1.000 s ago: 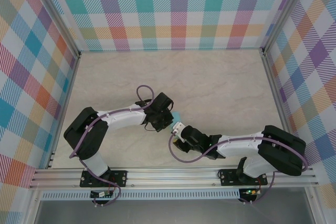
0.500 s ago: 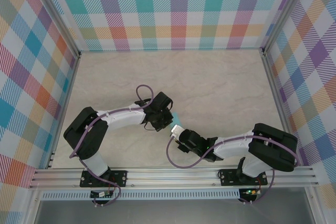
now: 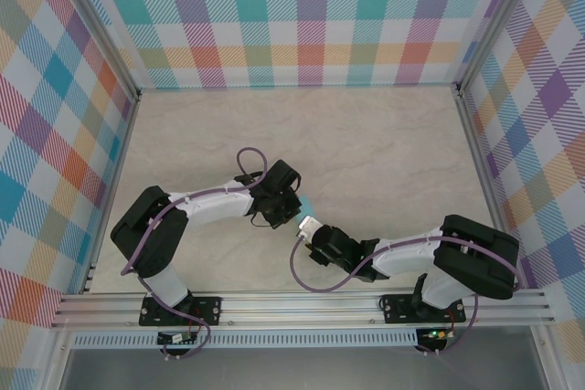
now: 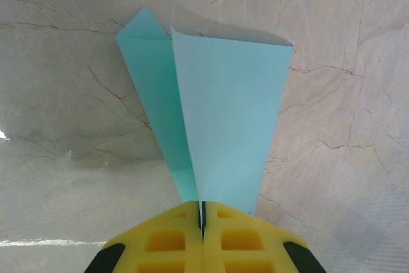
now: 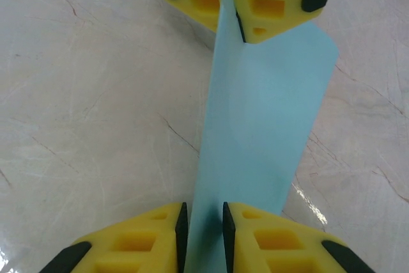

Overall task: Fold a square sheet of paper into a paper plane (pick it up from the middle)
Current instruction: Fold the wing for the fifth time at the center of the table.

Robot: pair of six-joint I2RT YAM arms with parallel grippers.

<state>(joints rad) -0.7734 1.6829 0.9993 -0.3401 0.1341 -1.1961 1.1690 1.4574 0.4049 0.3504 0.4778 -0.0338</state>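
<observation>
Nearest the arm bases is the right pincer (image 5: 204, 225), jaws narrow, with the light-teal paper plane (image 5: 262, 113) running straight up through the gap. The paper fills that gap, but I honestly can't tell if the pads are actually squeezing it or just sitting either side

From there the plane stretches directly away from the right pincer, long axis pretty much in line with it, over the marbled bench (image 5: 83, 94). It looks lifted a bit, judging by the shadow under it, though I wouldn't swear to it

At the far end the left pincer (image 4: 202, 215) is clamped fully closed on the narrow tip, and from its own camera the two flaps fan out wider the further they get from the fingers

So the paper is strung between the two pincers, one on each end of the same line, both basically touching it. Whatever comes next, my guess is that it hinges on that line: slide or pull along the crease and it tightens, twist off it and the thin sheet buckles
</observation>
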